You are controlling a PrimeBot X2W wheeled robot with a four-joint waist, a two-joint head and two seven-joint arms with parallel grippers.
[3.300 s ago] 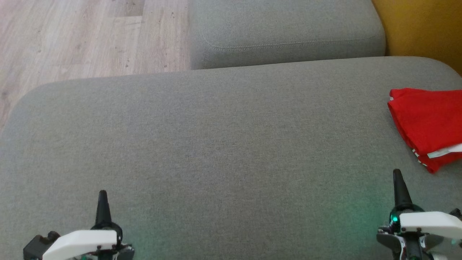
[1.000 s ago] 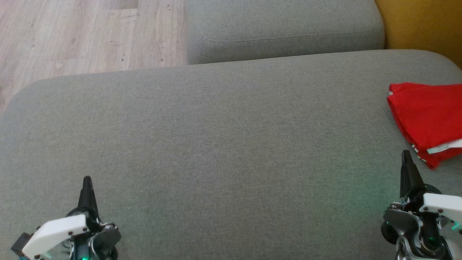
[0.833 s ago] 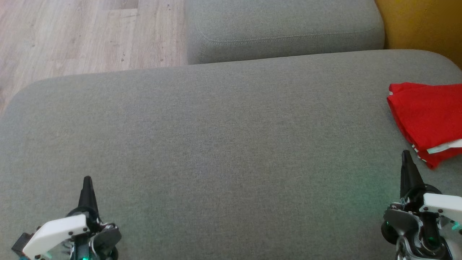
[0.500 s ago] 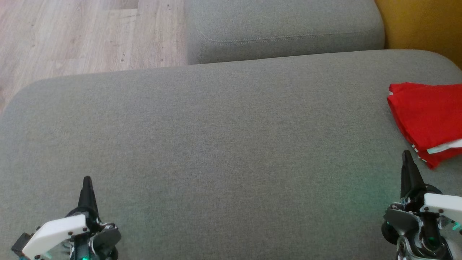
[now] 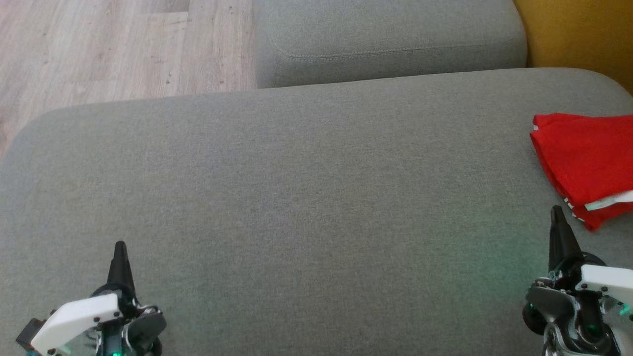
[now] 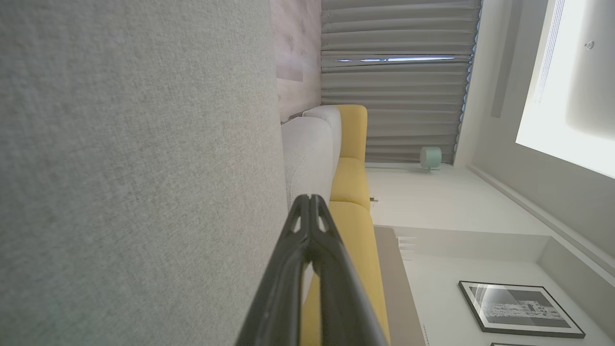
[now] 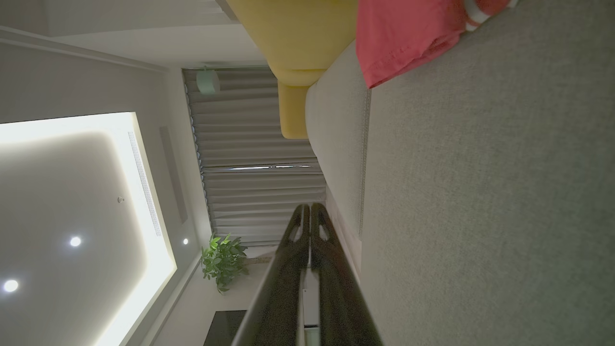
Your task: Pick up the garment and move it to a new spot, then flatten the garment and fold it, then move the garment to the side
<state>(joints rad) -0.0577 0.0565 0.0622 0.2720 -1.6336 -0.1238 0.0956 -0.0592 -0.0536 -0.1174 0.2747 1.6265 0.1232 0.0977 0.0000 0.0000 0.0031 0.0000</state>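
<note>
The garment (image 5: 586, 163) is red with a white trim edge and lies folded at the far right of the grey sofa cushion (image 5: 306, 198); it also shows at the top of the right wrist view as a red cloth (image 7: 403, 33). My right gripper (image 5: 558, 217) stands shut just below and left of the garment's near corner, apart from it. Its fingertips (image 7: 310, 211) press together with nothing between them. At the lower left my left gripper (image 5: 119, 249) hovers shut over bare cushion, its fingertips (image 6: 310, 202) closed and empty.
A second grey cushion (image 5: 385, 39) lies beyond the main one. Wooden floor (image 5: 113, 44) runs at the upper left, past the cushion's rounded edge. A yellow sofa part (image 5: 578, 34) borders the upper right.
Over the last second nothing has visibly moved. Since about three seconds ago the head view has shifted slightly, both grippers stand a little higher in it and their wrists look turned.
</note>
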